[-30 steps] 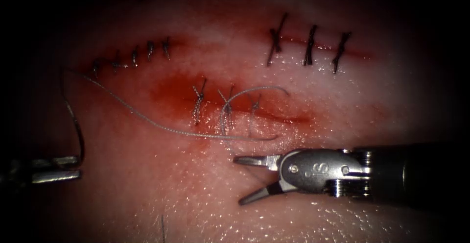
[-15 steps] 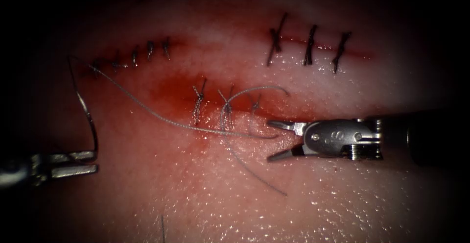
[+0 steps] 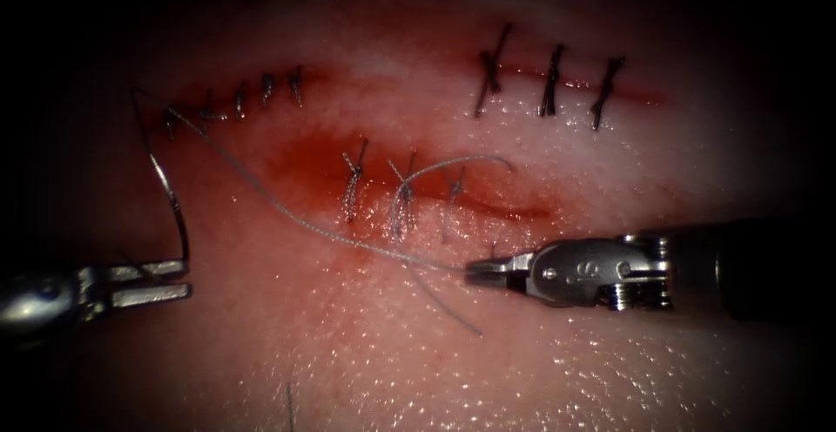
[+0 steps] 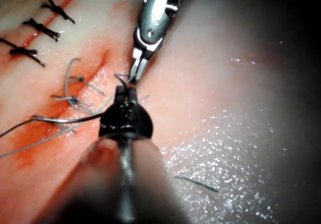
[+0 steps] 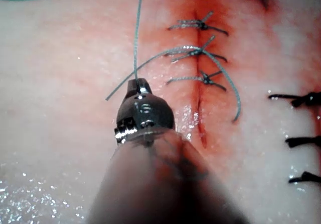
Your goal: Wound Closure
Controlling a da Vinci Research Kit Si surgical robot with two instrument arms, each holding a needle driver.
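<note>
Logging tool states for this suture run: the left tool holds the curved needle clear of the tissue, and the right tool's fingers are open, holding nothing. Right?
Not quite. The endoscope view shows the right tool shut on the thin grey thread. The left tool does hold the curved steel needle, clear of the pink tissue.

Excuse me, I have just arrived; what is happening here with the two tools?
The left arm's tool holds the curved steel needle near one end, out of the pale pork tissue, left of the stitched middle cut. The right arm's tool is shut on the thin grey thread, which runs from the needle across the tissue below the cut.
</note>
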